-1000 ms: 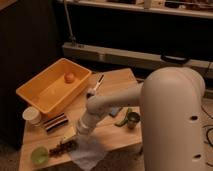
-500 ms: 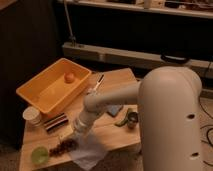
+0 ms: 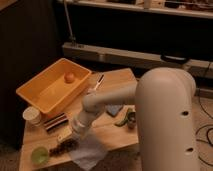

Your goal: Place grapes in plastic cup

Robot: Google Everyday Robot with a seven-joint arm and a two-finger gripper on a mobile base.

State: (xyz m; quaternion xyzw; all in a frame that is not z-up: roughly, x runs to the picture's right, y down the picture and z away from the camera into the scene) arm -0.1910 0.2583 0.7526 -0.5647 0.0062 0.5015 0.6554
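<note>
pale wood is what i see under everything, a low table [image 3: 117, 80] with my arm reaching down across it toward the front left corner. compared with half a second ago the arm has slid a little further left, so the gripper [image 3: 70, 137] now sits right over the near end of the grapes [image 3: 62, 147], which look to lie about where they did. the grapes rest on the table top just right of the plastic cup [image 3: 40, 155], close beside it but not in it, and partly on the edge of a white cloth [image 3: 90, 150] spread at the front. i cannot tell from here how the gripper stands on the grapes, since the wrist hides that part. no writing or label can be read on anything. counting what is out: one orange tub [image 3: 52, 90] at the back left with one orange fruit [image 3: 69, 77] inside, one white cup [image 3: 33, 115] by the tub's front corner, one dark striped flat thing [image 3: 55, 123] next to it, one green cup, one bunch of grapes, one cloth, one dark metal cup [image 3: 131, 119] near the right edge with a green thing [image 3: 121, 121] touching it, one bluish patch [image 3: 114, 110] beside the arm, and one thin pen-like thing [image 3: 99, 81] behind the tub.
</note>
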